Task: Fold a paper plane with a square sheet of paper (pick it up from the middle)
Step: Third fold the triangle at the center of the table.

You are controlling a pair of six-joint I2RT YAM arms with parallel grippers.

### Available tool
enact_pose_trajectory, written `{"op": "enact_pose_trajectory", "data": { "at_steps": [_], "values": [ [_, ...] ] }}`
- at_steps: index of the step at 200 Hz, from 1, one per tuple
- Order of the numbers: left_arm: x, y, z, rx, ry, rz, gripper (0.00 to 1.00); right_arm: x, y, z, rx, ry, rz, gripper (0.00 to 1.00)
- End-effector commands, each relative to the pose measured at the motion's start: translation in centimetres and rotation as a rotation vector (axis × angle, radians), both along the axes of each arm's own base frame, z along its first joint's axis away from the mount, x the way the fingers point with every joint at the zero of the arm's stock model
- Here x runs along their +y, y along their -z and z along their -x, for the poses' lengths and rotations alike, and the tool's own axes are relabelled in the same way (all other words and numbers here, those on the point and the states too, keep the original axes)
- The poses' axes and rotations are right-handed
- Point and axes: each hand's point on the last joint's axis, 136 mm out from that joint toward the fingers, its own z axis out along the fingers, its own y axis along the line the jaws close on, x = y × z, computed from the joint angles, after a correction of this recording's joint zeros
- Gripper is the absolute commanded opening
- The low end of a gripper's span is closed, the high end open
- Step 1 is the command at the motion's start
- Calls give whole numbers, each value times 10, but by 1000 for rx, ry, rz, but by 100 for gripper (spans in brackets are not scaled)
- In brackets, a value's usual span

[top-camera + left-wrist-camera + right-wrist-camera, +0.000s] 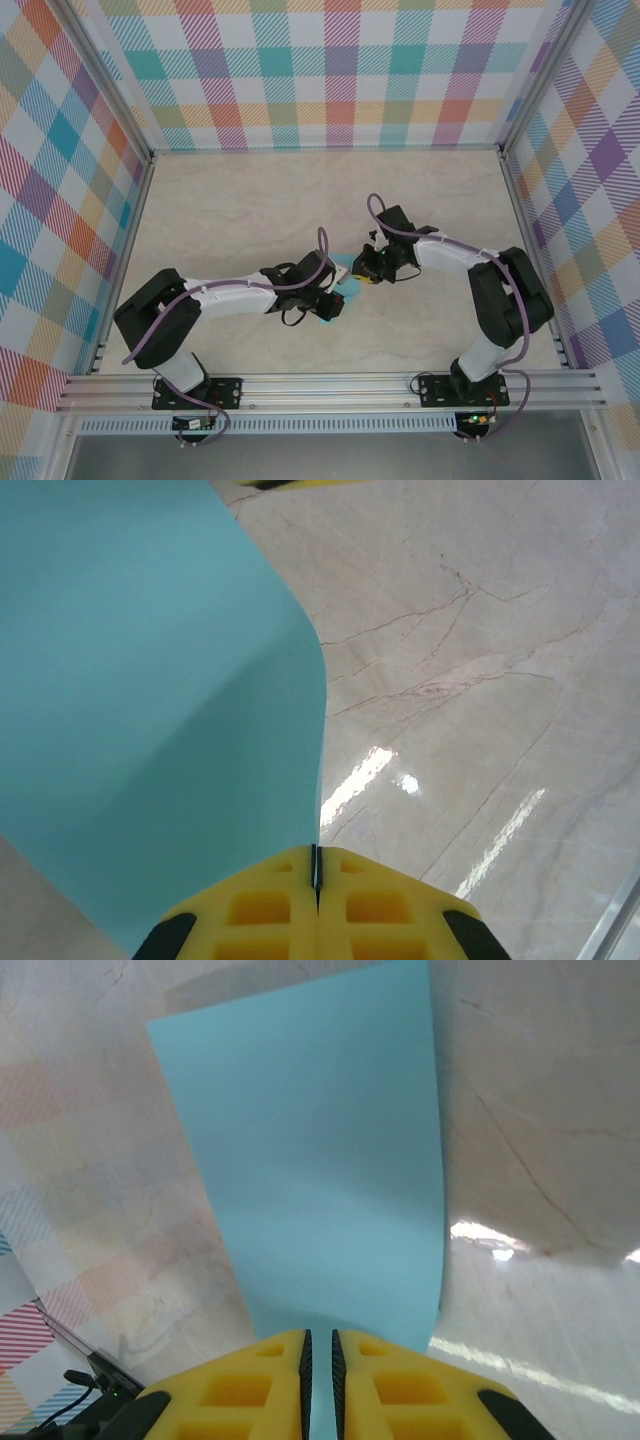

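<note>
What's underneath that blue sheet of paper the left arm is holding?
Under the sheet of paper lies the pale marbled table, seen around its edges. The patch directly beneath is covered. The left gripper pinches the sheet; the right gripper is still closing on it.

Left tool (316,880) clamped shut; right tool (320,1360) jaws nearly together.

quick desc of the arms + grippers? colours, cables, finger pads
Both arms: white links, black joints and bases, a purple cable looped along each. Left gripper and right gripper have yellow fingers with rectangular moulded pockets, thin black pads on the inner faces, black trim at the outer corners.
</note>
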Motion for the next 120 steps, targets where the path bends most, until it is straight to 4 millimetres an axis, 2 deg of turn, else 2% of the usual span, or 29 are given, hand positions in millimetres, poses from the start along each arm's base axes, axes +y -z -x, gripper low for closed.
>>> {"op": "enact_pose_trajectory", "data": {
  "at_steps": [1,59,85,120],
  "values": [
    [-2,-10,1,31,6,63,0,9,3,-10,-4,-31,-25,15],
    [-1,-5,0,93,12,80,0,10,34,-19,32,-75,38,14],
    [-1,-4,-1,116,11,82,0,-2,49,-13,48,-101,117,14],
    [1,-2,-7,139,1,66,0,-11,58,-9,42,-153,167,13]
  ]
}}
